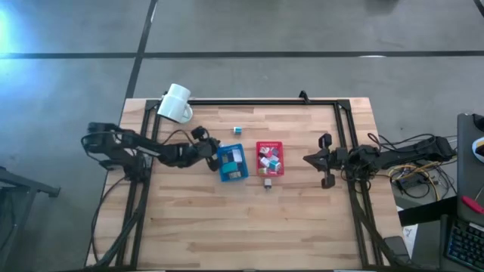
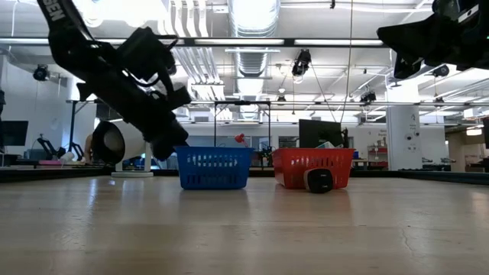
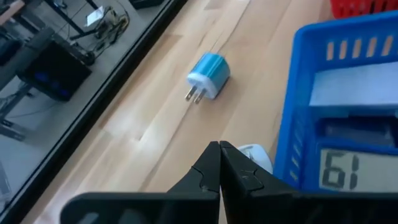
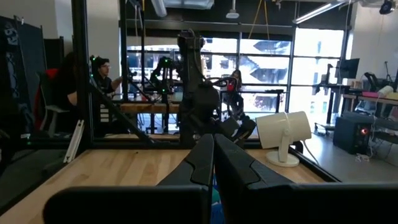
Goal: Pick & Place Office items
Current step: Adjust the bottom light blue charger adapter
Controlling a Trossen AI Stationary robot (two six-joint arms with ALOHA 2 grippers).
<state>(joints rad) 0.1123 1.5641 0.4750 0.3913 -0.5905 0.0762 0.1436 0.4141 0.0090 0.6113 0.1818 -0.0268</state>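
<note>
On the wooden counter [image 1: 249,219] two small trays sit side by side near the middle. The blue tray [image 1: 232,162] holds a white card and a device with a number display. The red tray [image 1: 270,159] holds a heap of small office items [image 1: 269,159], white, teal and pink. One dark item [image 1: 268,182] lies just outside the red tray, and a teal plug [image 3: 208,74] lies apart beyond the blue tray. The left pincer [image 3: 219,163] is clenched, empty, beside the blue tray. The right pincer [image 1: 308,159] waits clenched, near the red tray. A white lamp-like device stands at a far corner.

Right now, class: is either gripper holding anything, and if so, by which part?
Nothing is held. The left gripper is shut empty beside the blue tray; the right gripper is shut empty too.
</note>
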